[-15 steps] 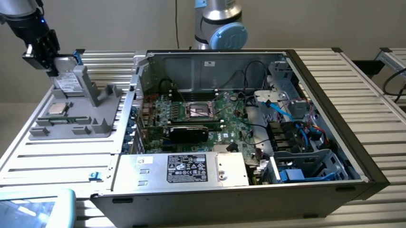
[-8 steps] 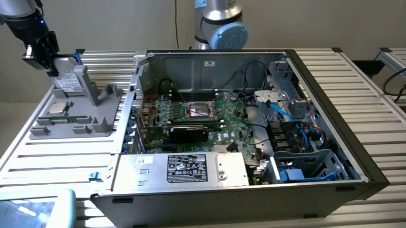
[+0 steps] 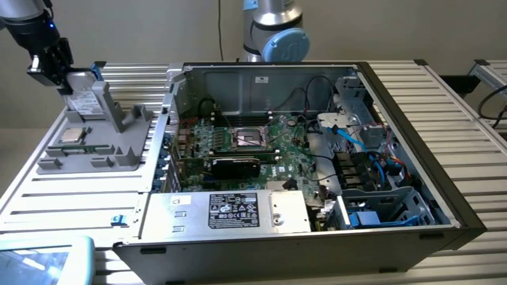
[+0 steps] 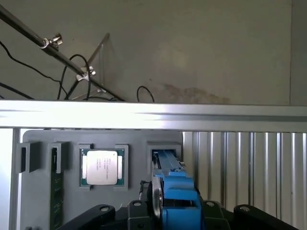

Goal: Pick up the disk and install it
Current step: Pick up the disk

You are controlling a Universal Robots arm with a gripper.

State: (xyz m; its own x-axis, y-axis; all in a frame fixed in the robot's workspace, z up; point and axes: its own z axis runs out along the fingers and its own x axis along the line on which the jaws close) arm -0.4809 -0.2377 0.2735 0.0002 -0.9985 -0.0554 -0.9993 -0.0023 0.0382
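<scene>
Upright in a slot of the grey fixture (image 3: 119,155), the disk (image 3: 83,104) stands in the upper left of the exterior view. Its white label faces the camera and its blue carrier shows along the top edge. The gripper (image 3: 68,82) is clamped on the disk's upper end. In the wrist view the disk (image 4: 175,190) runs edge-on between the black fingers (image 4: 136,209), which press against its two sides, while its far end sits down inside the slot.

The fixture holds more than the disk. A square silver CPU chip (image 3: 73,134) lies flat in its own recess just beside the disk's slot. A green memory stick (image 4: 56,191) lies in a narrow channel on the chip's other side, so the chip sits between the stick and the disk.

The fixture rests on a slatted metal table (image 3: 71,202). Just beside it, filling the middle and right of the exterior view, is the computer case (image 3: 412,148), lying with its side open. Inside it, a green motherboard (image 3: 237,127) covers the floor, with a square socket (image 3: 252,138) near its centre. A silver power-supply box (image 3: 237,211) with a black label fills the case's lower left corner. A grey drive cage (image 3: 388,208) occupies the lower right corner with a blue part (image 3: 366,218) inside it. Blue cables (image 3: 352,139) run down the right side towards the cage. The arm's base (image 3: 273,32) rises behind the case at the top centre.
</scene>
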